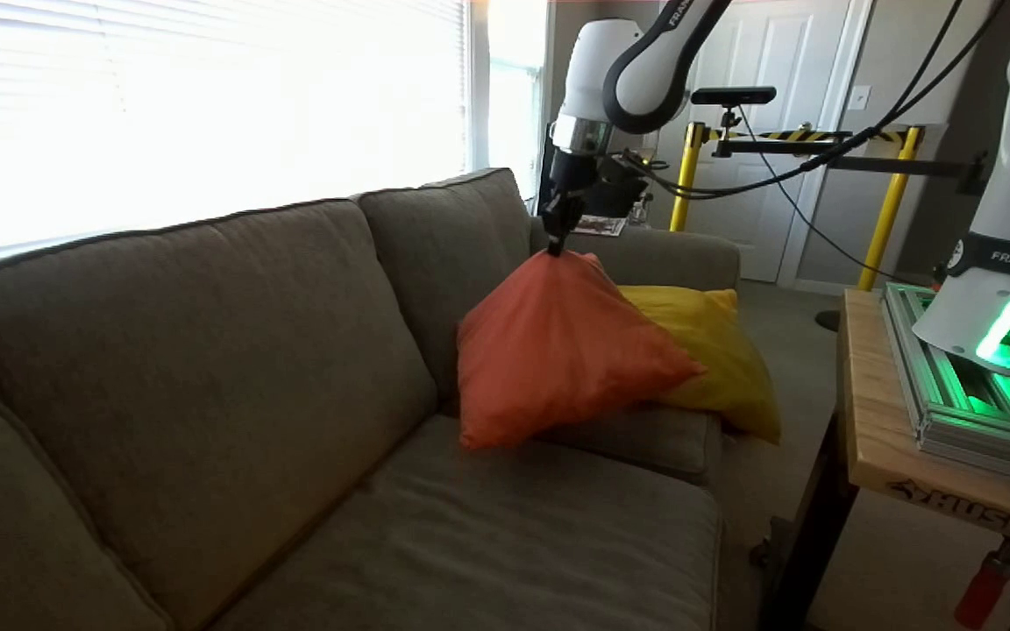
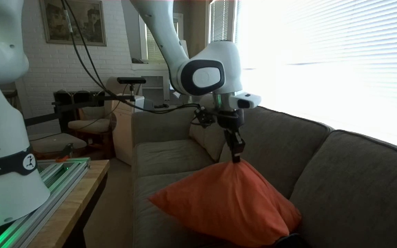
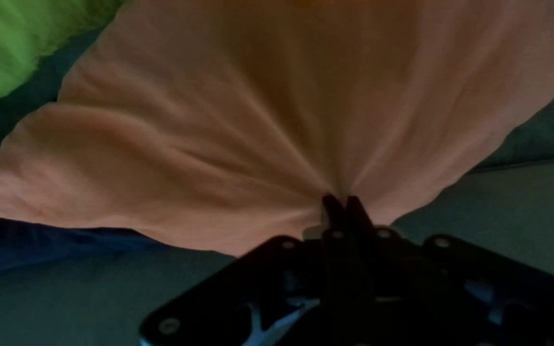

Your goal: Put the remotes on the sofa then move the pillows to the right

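The Robotiq gripper (image 1: 555,250) has its fingertips together, clamped on gathered cloth at the top of the orange-red throw pillow (image 1: 562,359), and creases fan out from the grip in the wrist view. The pillow rises in a tent shape over the seat of the grey-beige sofa (image 1: 487,543), in front of the back cushions (image 1: 216,368); whether its lowest corner touches the seat, I cannot tell. Just beside it — toward the seat's front edge — the yellow throw pillow (image 1: 720,355) lies at the front corner near the padded armrest (image 1: 676,254), one of its own corners drooping past that edge. In the wrist view the yellow pillow shows only in the top left, with a dark strip between the two. At the sofa's opposite end, in an exterior view, a beige cushion (image 2: 211,139) leans in the back corner. Across the carpet (image 1: 801,350), well apart from the pillows, the wooden worktop (image 1: 869,429) has a long edge facing the sofa; set in from that edge, an aluminium frame (image 1: 952,425) bears the white base of the Franka Emika Panda arm (image 1: 992,210). A red handle (image 1: 983,592) hangs below the worktop's edge lettered HUSKY.
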Controlling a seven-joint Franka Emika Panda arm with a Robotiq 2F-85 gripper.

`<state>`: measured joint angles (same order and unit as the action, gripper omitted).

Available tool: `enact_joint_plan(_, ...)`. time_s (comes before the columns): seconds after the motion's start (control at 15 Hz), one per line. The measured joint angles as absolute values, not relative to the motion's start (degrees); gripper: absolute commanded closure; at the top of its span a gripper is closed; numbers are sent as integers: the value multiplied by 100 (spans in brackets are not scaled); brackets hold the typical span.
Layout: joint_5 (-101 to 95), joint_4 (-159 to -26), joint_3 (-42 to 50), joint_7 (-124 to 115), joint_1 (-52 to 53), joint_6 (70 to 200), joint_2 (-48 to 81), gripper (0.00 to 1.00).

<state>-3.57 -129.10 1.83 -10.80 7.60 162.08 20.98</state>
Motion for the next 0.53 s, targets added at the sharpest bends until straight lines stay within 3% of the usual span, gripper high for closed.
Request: enact_joint_plan(0.53,-1714,-13653,1198,-1805,602,16094,575,99)
